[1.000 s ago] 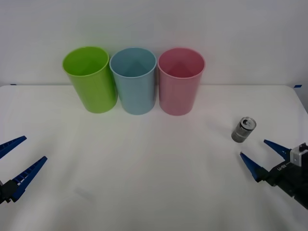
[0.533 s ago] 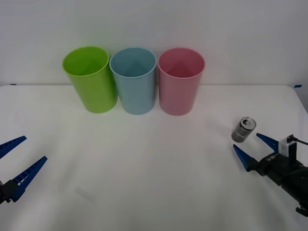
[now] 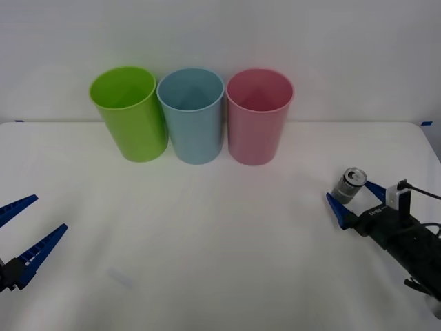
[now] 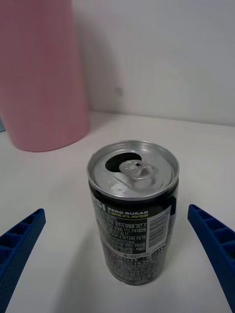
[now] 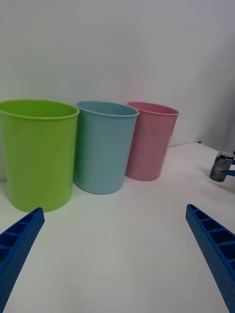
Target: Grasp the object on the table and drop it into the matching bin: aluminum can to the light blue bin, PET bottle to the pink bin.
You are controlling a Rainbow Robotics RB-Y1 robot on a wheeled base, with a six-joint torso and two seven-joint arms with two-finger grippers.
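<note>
Right gripper [image 3: 353, 198] fingers wide astride one aluminum can [image 3: 349, 185], left gripper [image 3: 21, 231] wide open, three bins: light blue bin [image 3: 191, 115], pink bin [image 3: 258, 117], lime green bin [image 3: 129, 114]

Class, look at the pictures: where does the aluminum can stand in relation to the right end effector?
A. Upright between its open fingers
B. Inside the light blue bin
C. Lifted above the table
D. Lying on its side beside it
A: the aluminum can stands upright on the table, with the right end effector open, one blue finger on each side.
</note>
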